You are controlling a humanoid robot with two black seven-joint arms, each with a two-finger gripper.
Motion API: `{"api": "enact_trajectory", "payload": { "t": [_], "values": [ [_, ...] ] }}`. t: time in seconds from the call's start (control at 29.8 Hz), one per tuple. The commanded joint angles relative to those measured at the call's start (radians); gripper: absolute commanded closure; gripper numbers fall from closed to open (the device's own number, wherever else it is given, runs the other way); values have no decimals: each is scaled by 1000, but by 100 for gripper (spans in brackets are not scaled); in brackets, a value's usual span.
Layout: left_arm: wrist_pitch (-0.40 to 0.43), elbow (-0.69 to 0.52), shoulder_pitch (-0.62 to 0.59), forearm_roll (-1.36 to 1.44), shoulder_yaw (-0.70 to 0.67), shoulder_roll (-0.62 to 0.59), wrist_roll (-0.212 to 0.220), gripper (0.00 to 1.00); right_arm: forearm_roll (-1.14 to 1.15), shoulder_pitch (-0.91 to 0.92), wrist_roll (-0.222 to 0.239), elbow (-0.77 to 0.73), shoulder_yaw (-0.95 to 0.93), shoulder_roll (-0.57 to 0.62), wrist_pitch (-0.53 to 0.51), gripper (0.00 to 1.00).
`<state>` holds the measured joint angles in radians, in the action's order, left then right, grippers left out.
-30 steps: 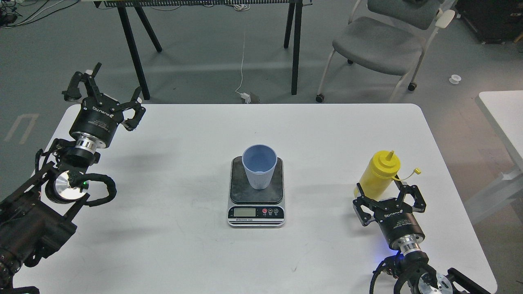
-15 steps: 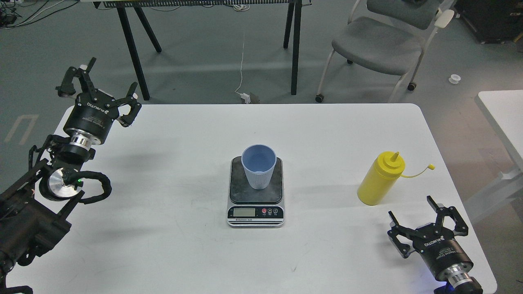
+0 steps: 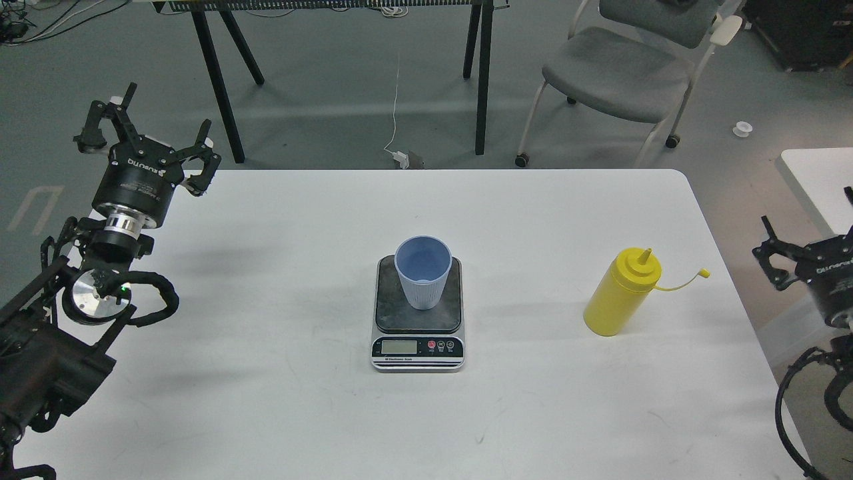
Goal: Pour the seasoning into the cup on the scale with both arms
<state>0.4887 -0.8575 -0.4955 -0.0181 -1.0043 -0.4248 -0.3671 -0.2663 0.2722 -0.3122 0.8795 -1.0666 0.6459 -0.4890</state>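
Yellow plastic, tall and upright: seasoning bottle point(image 3: 621, 295) well right of the scale point(image 3: 418, 308), nozzle up, small cap hanging out to the right on a thin tether. No label legible on it.

Light blue ribbed cup point(image 3: 422, 271) standing upright on the dark platform of the scale, toward its back half, nothing visible inside. Silver front strip of the scale with a grey LCD, digits unreadable, and round buttons beside it: one red, two marked with letters too small to be sure of. A line of tiny print beneath the display, illegible.

Far left of the scale, past the table's point(image 3: 280, 413) corner: left gripper point(image 3: 143, 130), claws spread wide, pinching nothing. White lettering on its black body, upside down from this angle, reading roughly "ROBOTIQ". Green indicator light lower down on that arm.

Far right of the scale, beyond the seasoning and off the table's edge: right gripper point(image 3: 806, 250), fingers splayed apart, nothing between them, partly cut off by the frame. Same white lettering, only part of it showing.

Behind the scale, beyond the table: grey chair point(image 3: 616, 70), top cropped.
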Motion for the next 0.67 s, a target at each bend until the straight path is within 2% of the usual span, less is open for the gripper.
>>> {"api": "enact_trajectory", "payload": {
  "t": [0.0,0.1,0.2,0.3,0.64],
  "values": [
    [0,9,0,-26,-16,-5,4,1,-1,188,42,-187,72,-46,0,1],
    [0,17,0,-36,-16,-2,5,1,-2,278,65,-298,91,-124,0,1],
    [0,20,-5,-36,-16,4,5,1,-4,326,64,-375,80,-215,0,1],
    [0,23,-11,-36,-14,30,5,1,-4,355,64,-444,86,-248,0,1],
    [0,23,-8,-34,-13,47,5,1,-4,369,61,-450,86,-264,0,1]
  ]
}}
